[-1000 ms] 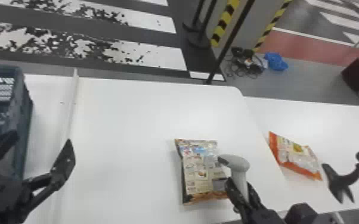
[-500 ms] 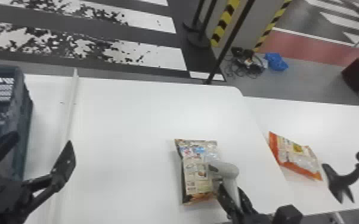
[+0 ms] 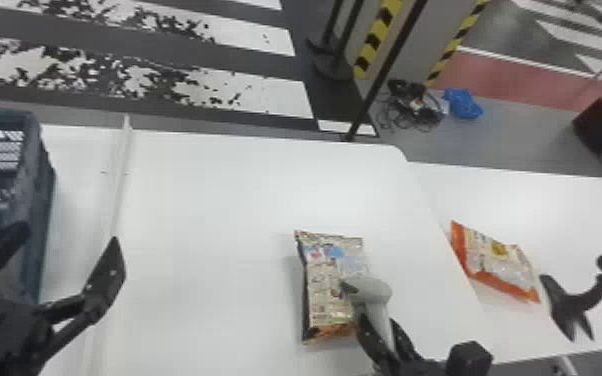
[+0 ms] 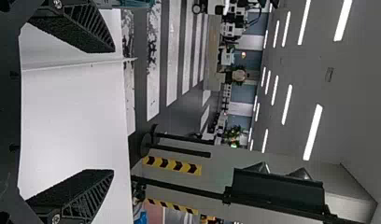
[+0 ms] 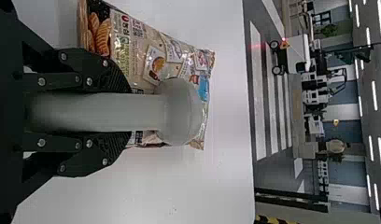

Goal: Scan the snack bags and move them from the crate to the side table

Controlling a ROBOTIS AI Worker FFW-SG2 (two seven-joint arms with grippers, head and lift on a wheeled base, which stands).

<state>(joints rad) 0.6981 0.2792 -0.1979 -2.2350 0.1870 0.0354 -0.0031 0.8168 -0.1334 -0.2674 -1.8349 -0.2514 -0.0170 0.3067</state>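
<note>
In the head view my right gripper [image 3: 382, 332] is shut on the handle of a grey scanner [image 3: 372, 292], whose head is over the right part of a snack bag [image 3: 326, 287] lying on the white table. The right wrist view has the right gripper [image 5: 125, 112] around the scanner [image 5: 181, 112], with the printed bag [image 5: 156, 56] behind it. An orange-edged snack bag [image 3: 497, 260] lies on the side table [image 3: 525, 200]. My left gripper [image 3: 60, 270] stands open beside the blue-grey crate [image 3: 40, 200]; its spread fingers also appear in the left wrist view [image 4: 109, 112].
A raised white strip [image 3: 121, 180] runs along the table near the crate. On the side table's right part stands a black curved holder [image 3: 572, 300]. A dark pole [image 3: 385, 70] rises behind the tables' far edge.
The right gripper and scanner have shifted left, so the scanner head now covers part of the bag's right side. The left arm and both bags have stayed put.
</note>
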